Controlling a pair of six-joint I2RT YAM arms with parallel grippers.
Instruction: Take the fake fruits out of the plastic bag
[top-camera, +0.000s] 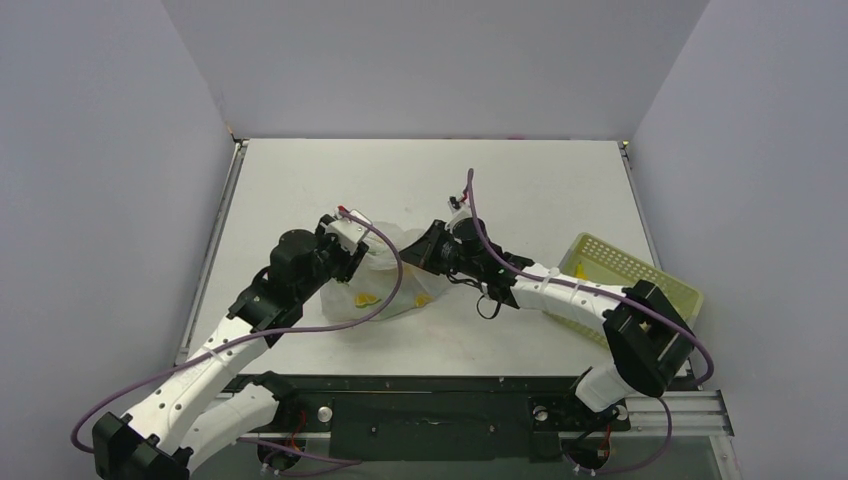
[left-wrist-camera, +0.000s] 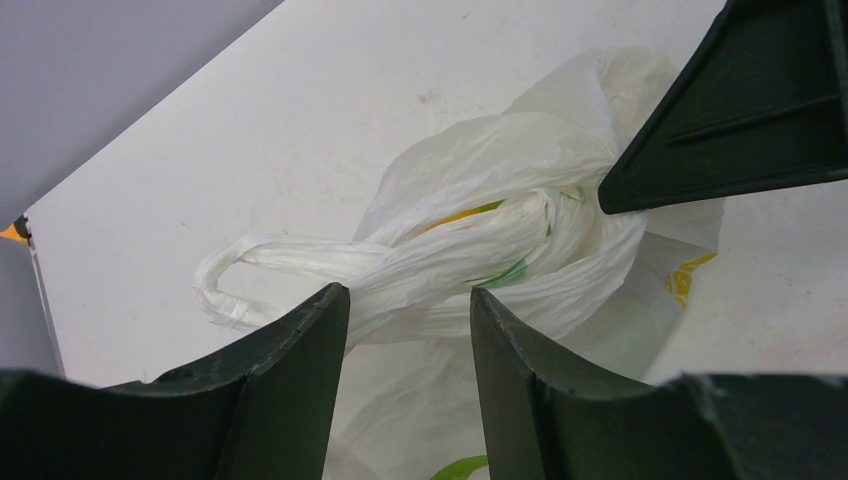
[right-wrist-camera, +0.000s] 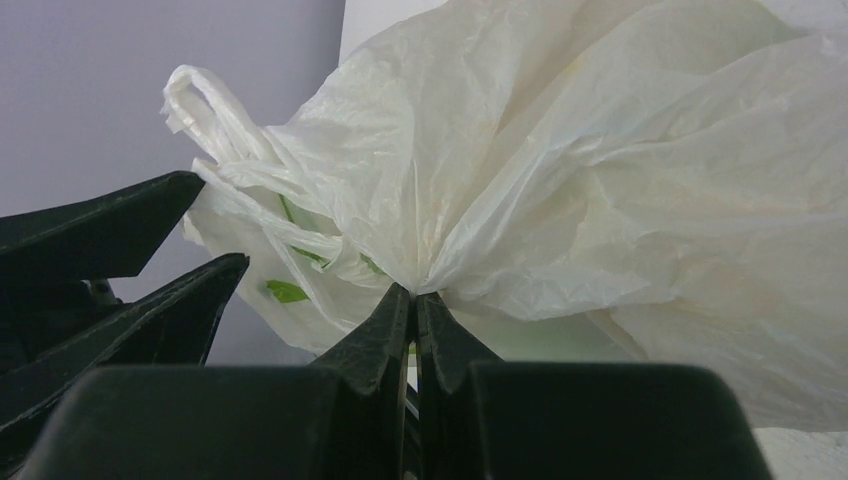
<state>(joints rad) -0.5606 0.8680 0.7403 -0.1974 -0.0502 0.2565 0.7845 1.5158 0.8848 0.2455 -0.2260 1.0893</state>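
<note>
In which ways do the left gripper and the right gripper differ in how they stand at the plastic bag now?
The left gripper has its jaws apart; the right gripper has them shut. The left gripper only straddles the twisted handle, while the right gripper pinches a gathered fold of the plastic bag. Both are black and meet the bag at its bunched top.

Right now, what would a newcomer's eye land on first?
The white bag in the middle stands out. The right gripper is shut on a pinch of its film, while the left gripper, open, straddles its twisted handle. A yellow-green basket sits far right.
</note>
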